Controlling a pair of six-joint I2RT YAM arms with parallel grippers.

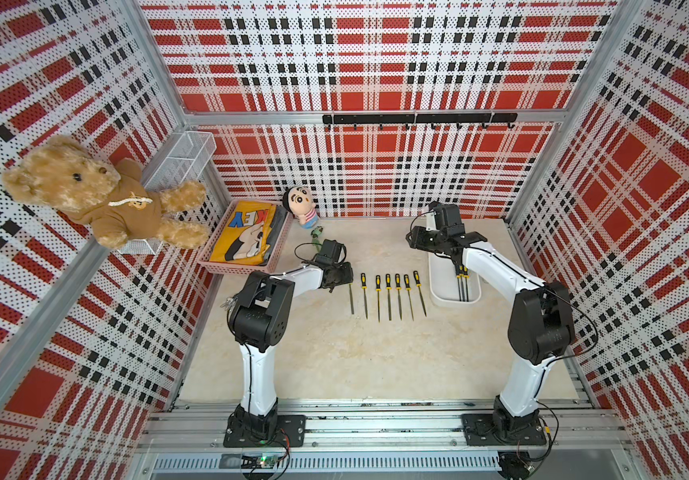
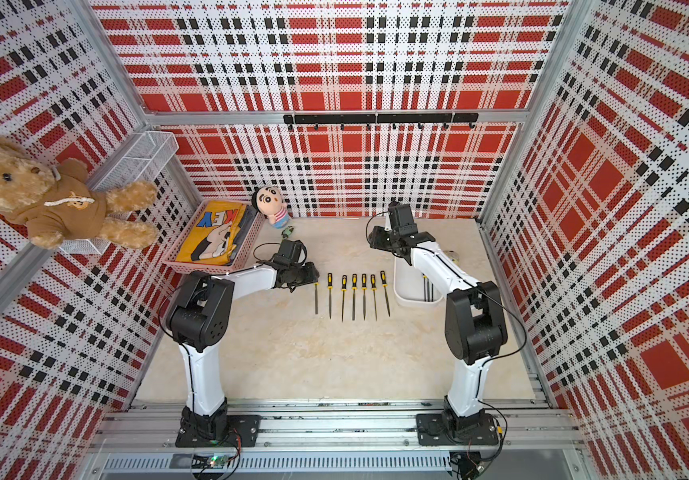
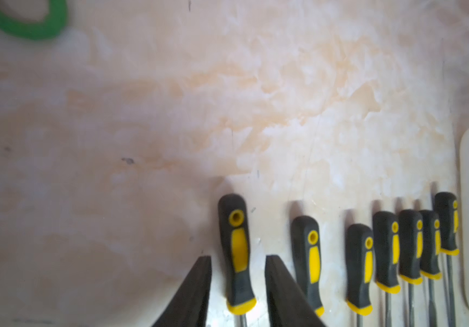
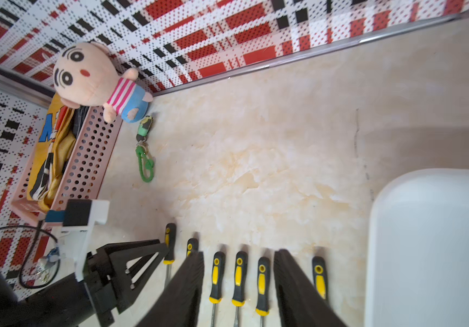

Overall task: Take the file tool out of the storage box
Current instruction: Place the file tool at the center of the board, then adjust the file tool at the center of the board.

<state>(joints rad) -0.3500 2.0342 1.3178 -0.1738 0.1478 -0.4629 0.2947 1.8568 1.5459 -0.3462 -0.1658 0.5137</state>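
Over the leftmost laid-out file (image 3: 236, 254), your left fingers (image 3: 193, 294) stand open, grasp step; right fingers (image 4: 188, 291) open, empty: next, reach into storage box (image 1: 444, 286).

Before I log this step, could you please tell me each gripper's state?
Left gripper: open, astride a file.
Right gripper: open, empty.

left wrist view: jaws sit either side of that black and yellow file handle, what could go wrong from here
1. The open left gripper straddles the leftmost black-and-yellow file; lifting off crookedly could drag it into the neighbour file close beside it.
2. The files in the shallow white plastic storage box lie tight together; the open right gripper over it might pinch two at once.
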